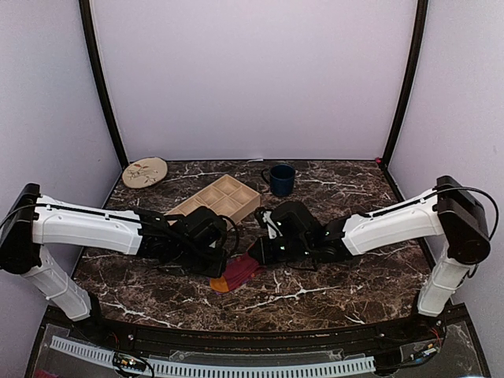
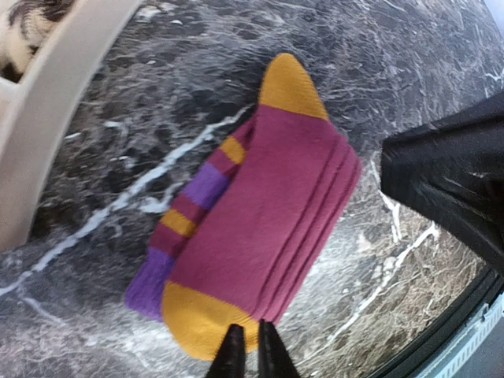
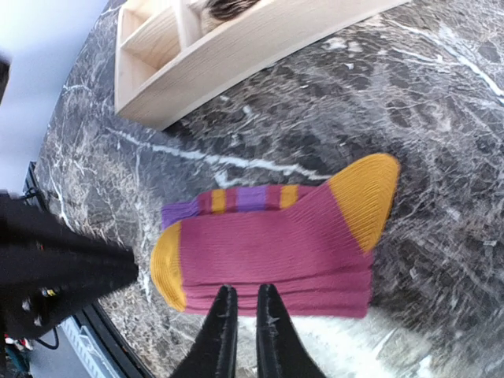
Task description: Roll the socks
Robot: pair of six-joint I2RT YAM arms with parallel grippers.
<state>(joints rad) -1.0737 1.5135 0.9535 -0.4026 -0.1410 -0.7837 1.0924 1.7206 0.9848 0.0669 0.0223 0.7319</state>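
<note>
Peeking over the tray (image 2: 47,134) wall, a cropped bundle (image 2: 20,35) may be a sock.

The purple sock (image 2: 260,236) lies flat on the table (image 1: 331,291), about midway between the left and right edges and closer to the near edge than to the far one. It is folded over itself, so several layered edges run along one long side. Its body is magenta-pink, the toe and heel are orange, and the cuff has purple, orange and dark red stripes. The brown sock (image 3: 227,6), dark with a pale pattern, shows only partly inside a compartment of the wooden tray (image 3: 236,63); its shape cannot be told
</note>
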